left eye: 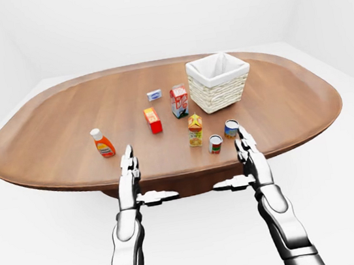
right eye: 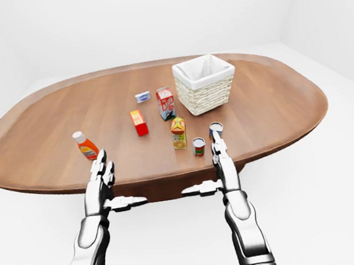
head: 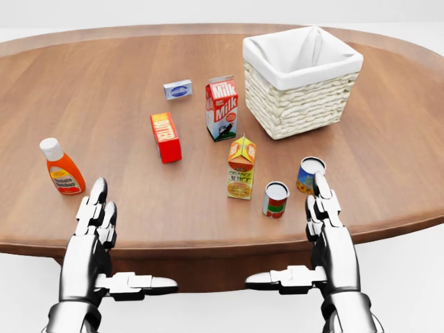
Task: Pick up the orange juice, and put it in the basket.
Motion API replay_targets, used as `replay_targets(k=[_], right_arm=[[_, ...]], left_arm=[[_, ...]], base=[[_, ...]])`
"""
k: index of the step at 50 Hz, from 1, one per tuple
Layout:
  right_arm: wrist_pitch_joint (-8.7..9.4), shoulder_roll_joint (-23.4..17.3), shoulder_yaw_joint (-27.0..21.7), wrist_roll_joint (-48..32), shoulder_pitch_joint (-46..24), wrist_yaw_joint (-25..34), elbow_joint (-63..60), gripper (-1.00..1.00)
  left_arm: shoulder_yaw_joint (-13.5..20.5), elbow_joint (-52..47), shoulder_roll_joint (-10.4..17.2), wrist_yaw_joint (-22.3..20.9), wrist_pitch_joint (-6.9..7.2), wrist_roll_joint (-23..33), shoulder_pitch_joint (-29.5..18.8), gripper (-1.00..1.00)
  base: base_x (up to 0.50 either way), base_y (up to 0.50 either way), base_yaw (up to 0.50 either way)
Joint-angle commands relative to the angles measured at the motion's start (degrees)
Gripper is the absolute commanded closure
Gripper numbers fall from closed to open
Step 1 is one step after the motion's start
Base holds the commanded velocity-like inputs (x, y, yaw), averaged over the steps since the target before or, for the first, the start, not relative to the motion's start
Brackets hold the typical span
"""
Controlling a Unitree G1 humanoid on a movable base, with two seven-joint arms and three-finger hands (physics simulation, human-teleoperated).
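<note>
The orange juice point(head: 241, 168) is a small yellow-orange carton standing upright on the oval wooden table point(head: 125, 83), near the middle of the head view. The white-lined wicker basket point(head: 302, 82) stands at the upper right, beyond the carton. My left hand point(head: 97, 222) is open with fingers stretched out over the table's near edge, well to the left of the carton. My right hand point(head: 326, 215) is open too, at the lower right of the carton, just below two cans. Neither hand holds or touches anything.
A milk carton point(head: 222, 108) stands just above the juice. A red box point(head: 166, 137) and a small blue-white box point(head: 177, 89) lie to its left, a ketchup bottle point(head: 61, 166) at far left. Two cans point(head: 275, 200) point(head: 309, 173) stand beside my right hand.
</note>
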Motion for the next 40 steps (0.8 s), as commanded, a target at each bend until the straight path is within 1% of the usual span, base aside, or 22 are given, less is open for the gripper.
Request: replay_targets(k=[1, 3, 4, 5, 6, 8, 10, 11, 12, 13, 15, 16, 18, 19, 21, 22, 23, 24, 26, 35, 37, 40], right_arm=[[-0.31, -0.77, -1.57, 1.01, -0.22, 1.3, -0.89, -1.0], [0.05, -0.71, -1.22, 0.79, 0.04, 1.42, -1.78, -1.0], [-0.26, -0.74, -1.14, 0.16, 0.03, 1.09, -1.8, -1.0], [-1.04, -1.0, -0.66, -1.06, 0.08, 1.27, -1.69, -1.0], [-0.81, -0.84, -0.57, -1.47, 0.16, 1.1, -1.83, -1.0], [-0.3, -0.54, -0.29, -1.34, 0.2, 1.39, -2.33, -1.0], [-0.14, -0.44, -0.09, -1.72, -0.02, 1.32, -2.45, -1.0], [0.0, -0.42, 0.03, -1.85, 0.05, 1.36, -2.81, -1.0], [0.28, -0.39, 0.14, -2.03, 0.15, 1.32, -3.35, -1.0], [0.7, -0.41, 0.3, -2.36, 0.23, 1.28, -4.12, -1.0], [1.37, -0.5, 0.39, -2.74, 0.15, 1.4, -5.29, -1.0], [1.73, -0.6, 0.48, -3.11, 0.11, 1.54, -6.07, -1.0], [3.03, -0.41, 0.11, -2.68, 0.1, 1.34, -8.4, -1.0], [4.06, -0.54, 0.12, -2.87, 0.18, 1.39, -9.89, -1.0], [4.83, -0.56, 0.05, -2.99, 0.22, 1.43, -11.58, -1.0], [5.17, -0.78, 0.11, -3.78, 0.15, 1.32, -12.38, -1.0], [5.17, -0.7, -0.01, -3.78, 0.1, 1.31, -13.02, -1.0], [5.17, -0.53, -0.23, -3.15, 0.02, 1.44, -14.15, -1.0], [5.17, -0.73, -0.47, -3.71, -0.34, 1.02, -15.66, -1.0], [5.17, -0.99, -0.7, -5.77, -0.42, 1.04, -20.26, -1.0], [5.17, -1.0, -0.85, -6.11, -0.44, 1.0, -21.06, -1.0], [5.17, -0.96, -0.84, -5.66, -0.25, 1.5, -23.34, -1.0]], left_arm=[[1.11, -1.96, 0.64, -2.07, 0.54, -0.95, 0.95, -1.0], [1.23, -1.93, 0.65, -2.12, 0.72, -1.03, 0.86, -1.0], [1.26, -2.01, 0.65, -2.11, 0.79, -0.98, 0.88, -1.0], [1.17, -2.59, 0.69, -2.27, 0.94, -0.9, 1.19, -1.0], [1.04, -3.39, 0.68, -2.54, 1.1, -0.92, 1.57, -1.0], [1.04, -5.04, 0.68, -3.0, 2.1, -1.16, 2.21, -1.0], [1.14, -5.52, 1.02, -3.25, 2.59, -0.57, 2.17, -1.0], [1.07, -5.92, 1.2, -3.52, 2.42, 0.01, 2.22, -1.0], [1.38, -7.41, 1.15, -3.72, 3.93, -0.41, 2.13, -1.0], [1.51, -9.38, 1.44, -4.25, 4.81, -0.27, 2.57, -1.0], [1.52, -11.97, 1.96, -5.21, 4.81, 1.09, 3.37, -1.0], [1.8, -13.86, 1.69, -5.59, 4.81, 0.72, 3.93, -1.0], [2.01, -15.0, 2.02, -6.66, 4.81, 1.59, 3.95, -1.0], [2.53, -15.98, 2.2, -6.97, 4.81, 1.84, 3.67, -1.0], [3.45, -18.29, 2.09, -7.65, 4.81, 1.05, 3.43, -1.0], [3.77, -18.75, 2.62, -8.43, 4.81, 1.54, 3.44, -1.0], [4.24, -19.12, 2.69, -8.59, 4.81, 1.87, 3.33, -1.0], [5.24, -21.05, 2.25, -8.59, 4.81, 0.34, 3.12, -1.0], [6.23, -23.98, 2.77, -10.27, 4.81, -0.82, 3.36, -1.0], [11.62, -30.85, 3.83, -12.1, 4.81, -4.87, 2.03, -1.0], [11.72, -30.48, 3.65, -12.8, 4.81, -4.23, 3.65, -1.0], [11.61, -30.77, 3.19, -12.95, 4.81, -3.75, 4.31, -1.0]], base=[[0.0, 0.0, 0.0], [0.0, 0.0, 0.0], [0.0, 0.0, 0.0], [0.0, 0.0, 0.0], [0.0, 0.0, 0.0], [0.0, 0.0, 0.0], [0.0, 0.0, 0.0], [0.0, 0.0, 0.0], [0.0, 0.0, 0.0], [0.0, 0.0, 0.0], [0.0, 0.0, 0.0], [0.0, 0.0, 0.0], [0.0, 0.0, 0.0], [0.0, 0.0, 0.0], [0.0, 0.0, 0.0], [0.0, 0.0, 0.0], [0.0, 0.0, 0.0], [0.0, 0.0, 0.0], [0.0, 0.0, 0.0], [0.0, 0.0, 0.0], [0.0, 0.0, 0.0], [0.0, 0.0, 0.0]])
